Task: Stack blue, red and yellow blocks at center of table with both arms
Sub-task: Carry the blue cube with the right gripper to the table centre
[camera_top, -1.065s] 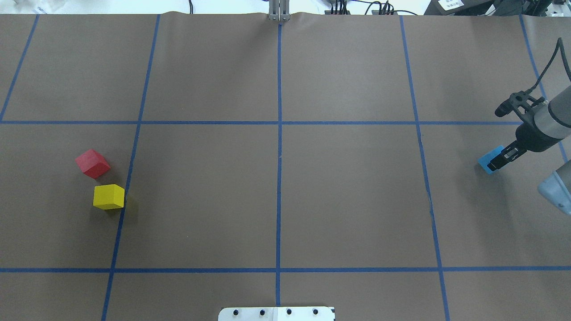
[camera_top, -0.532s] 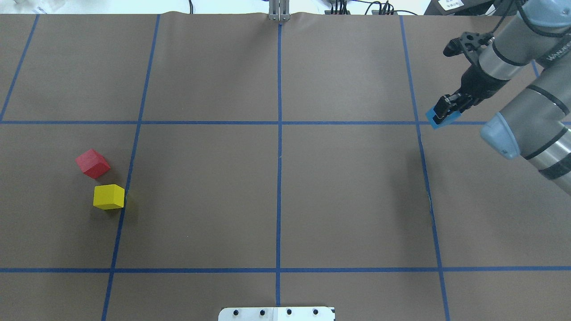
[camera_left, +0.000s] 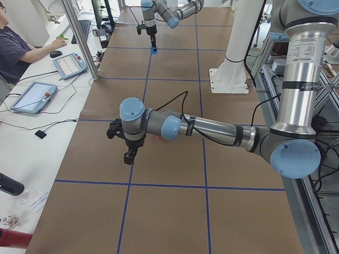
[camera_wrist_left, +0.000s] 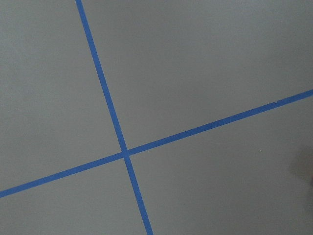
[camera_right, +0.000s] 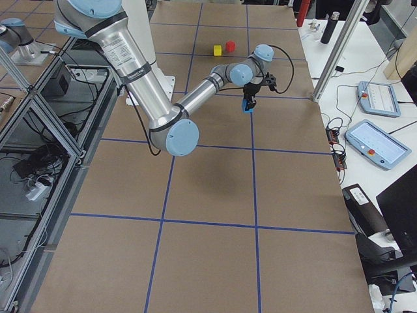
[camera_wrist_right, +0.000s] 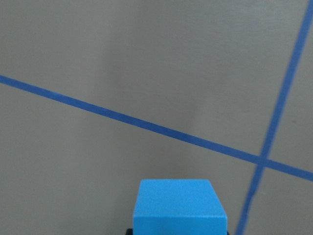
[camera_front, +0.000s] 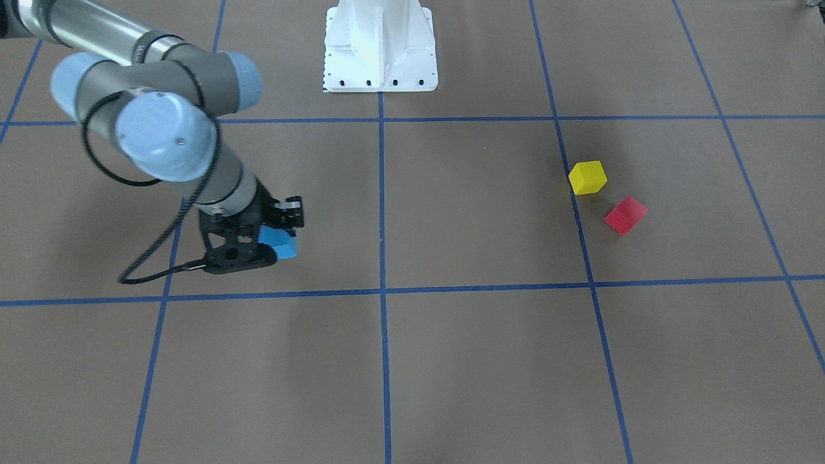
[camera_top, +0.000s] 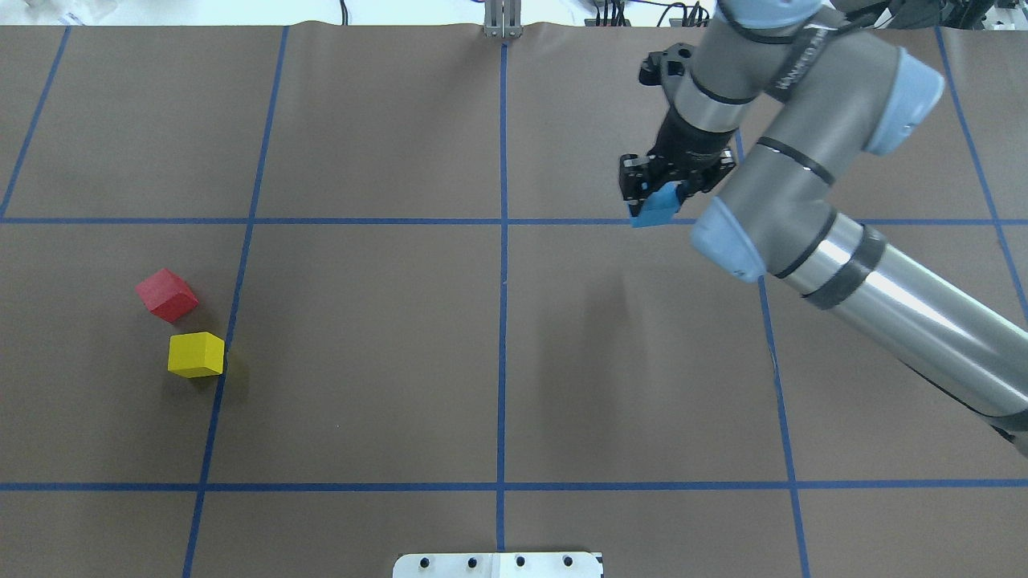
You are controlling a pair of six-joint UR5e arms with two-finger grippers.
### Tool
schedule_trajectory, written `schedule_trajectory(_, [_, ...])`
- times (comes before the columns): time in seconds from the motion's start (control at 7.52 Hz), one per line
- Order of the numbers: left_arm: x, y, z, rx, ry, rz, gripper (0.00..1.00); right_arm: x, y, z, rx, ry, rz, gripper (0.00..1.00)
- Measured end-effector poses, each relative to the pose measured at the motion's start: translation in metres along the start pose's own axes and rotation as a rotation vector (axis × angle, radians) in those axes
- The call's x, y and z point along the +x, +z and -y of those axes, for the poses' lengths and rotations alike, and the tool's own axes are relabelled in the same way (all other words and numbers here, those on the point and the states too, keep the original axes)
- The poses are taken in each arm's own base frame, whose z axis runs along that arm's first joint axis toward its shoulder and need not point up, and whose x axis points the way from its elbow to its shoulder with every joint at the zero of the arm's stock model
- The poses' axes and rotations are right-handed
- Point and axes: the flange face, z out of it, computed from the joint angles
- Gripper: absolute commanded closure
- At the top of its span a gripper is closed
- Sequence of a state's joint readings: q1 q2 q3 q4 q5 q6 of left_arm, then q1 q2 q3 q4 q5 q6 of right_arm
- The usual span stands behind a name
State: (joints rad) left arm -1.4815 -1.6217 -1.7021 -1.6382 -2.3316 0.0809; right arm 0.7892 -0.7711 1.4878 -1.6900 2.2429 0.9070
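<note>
The right end effector (camera_top: 652, 191) is gripping the blue block (camera_top: 661, 207) with its fingers closed onto the block's sides. It is holding the block aloft over the right half of the bench (camera_top: 361, 377), short of the centre. I am judging the step in hand to be the delivery of this first block to the middle, where it would be forming the base of the stack. The next move is calling for travel toward the robot's left to the centre, a level descent until the underside is meeting the surface, and only then a release.

The red block (camera_top: 166, 295) and the yellow block (camera_top: 196, 354) are sitting just beside each other on the robot's left side, well apart from the centre, neither one grasped. The left end effector (camera_left: 128, 155) is hanging above the bench in the left side view; whether it is open or closed I cannot tell.

The blocks are looking like matte, flat-faced cubes with crisp edges, so they should be stacking squarely if aligned. Smooth brown paper (camera_top: 642, 401) is covering the bench, and blue tape lines (camera_top: 503, 321) are dividing it into a grid
</note>
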Motion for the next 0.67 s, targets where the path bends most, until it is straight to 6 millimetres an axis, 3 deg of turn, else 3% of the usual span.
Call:
schedule_trajectory(0.13, [-0.001, 0.001, 0.000, -0.002, 0.000, 0.000, 0.00, -0.046, 0.014, -0.002, -0.027, 0.085, -0.006, 1.00])
schedule_trajectory(0.27, [-0.002, 0.002, -0.001, -0.004, 0.000, 0.000, 0.00, -0.070, 0.029, -0.008, -0.050, 0.140, -0.018, 1.00])
schedule_trajectory(0.67, [-0.004, 0.005, -0.004, -0.010, -0.002, -0.001, 0.00, -0.096, 0.063, -0.026, -0.058, 0.167, -0.058, 1.00])
